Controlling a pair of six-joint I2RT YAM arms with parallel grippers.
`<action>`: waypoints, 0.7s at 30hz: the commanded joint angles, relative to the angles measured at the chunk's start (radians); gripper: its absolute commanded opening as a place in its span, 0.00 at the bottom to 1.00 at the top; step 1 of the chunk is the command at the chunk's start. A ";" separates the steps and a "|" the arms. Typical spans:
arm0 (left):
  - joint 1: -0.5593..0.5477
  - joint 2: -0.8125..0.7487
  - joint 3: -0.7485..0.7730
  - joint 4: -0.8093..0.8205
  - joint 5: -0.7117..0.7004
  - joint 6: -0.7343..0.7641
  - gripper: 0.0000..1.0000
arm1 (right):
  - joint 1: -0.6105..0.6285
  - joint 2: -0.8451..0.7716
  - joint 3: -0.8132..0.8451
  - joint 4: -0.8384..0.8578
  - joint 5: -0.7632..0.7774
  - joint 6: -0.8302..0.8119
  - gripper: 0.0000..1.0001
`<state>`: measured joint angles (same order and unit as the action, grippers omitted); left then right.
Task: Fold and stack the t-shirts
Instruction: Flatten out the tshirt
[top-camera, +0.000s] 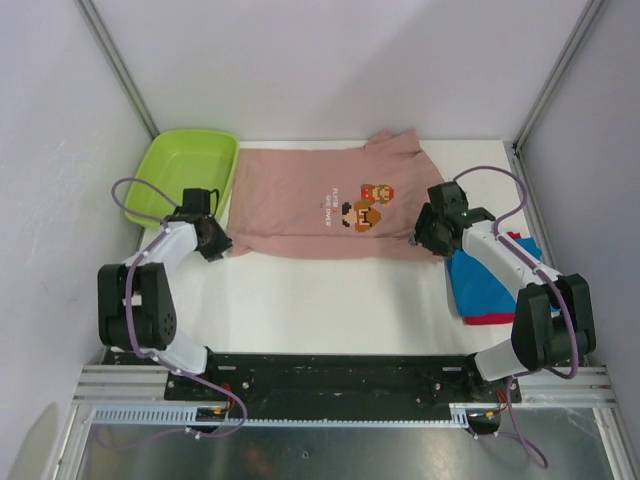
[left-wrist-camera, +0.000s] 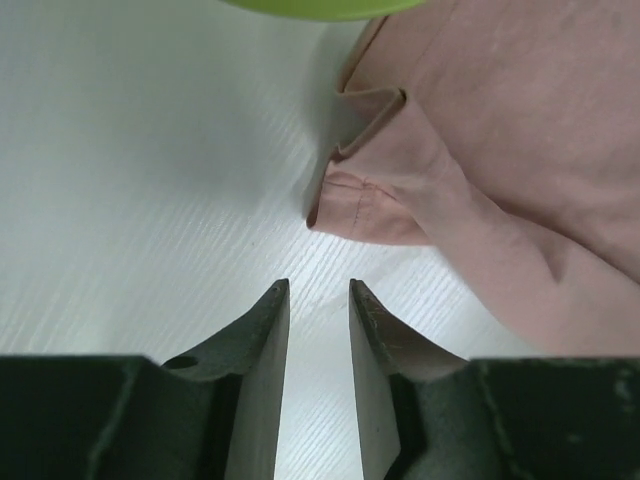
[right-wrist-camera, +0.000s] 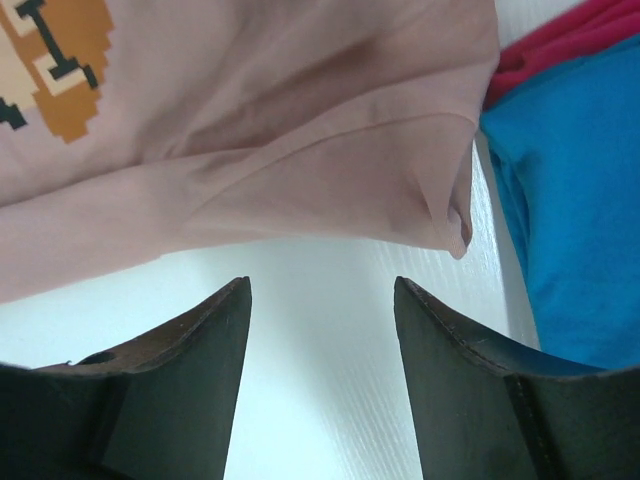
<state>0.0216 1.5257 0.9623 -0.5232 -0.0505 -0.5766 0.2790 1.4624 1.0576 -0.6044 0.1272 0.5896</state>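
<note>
Left pincer (left-wrist-camera: 317, 288) and right pincer (right-wrist-camera: 321, 284) — both released, empty — beside the pink t-shirt (top-camera: 290, 205).

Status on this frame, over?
Left gripper open, empty. Right gripper open, empty. Pink t-shirt spread on table, just beyond both. Nothing blocking.

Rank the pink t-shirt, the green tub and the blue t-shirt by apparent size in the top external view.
1. pink t-shirt, clearly largest.
2. green tub.
3. blue t-shirt, but the right arm hides part of it, so second and third places are unsure.
</note>
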 joint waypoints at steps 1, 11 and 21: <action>-0.008 0.062 0.019 0.071 -0.029 -0.056 0.35 | 0.012 -0.009 -0.036 0.047 0.018 0.011 0.63; -0.012 0.149 0.033 0.106 -0.069 -0.078 0.36 | 0.015 -0.013 -0.092 0.070 0.028 -0.005 0.63; -0.051 0.178 0.053 0.144 -0.094 -0.072 0.23 | 0.030 -0.036 -0.125 0.092 0.071 -0.016 0.64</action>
<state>-0.0151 1.6932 0.9771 -0.4179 -0.1108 -0.6384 0.3000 1.4616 0.9424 -0.5468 0.1524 0.5892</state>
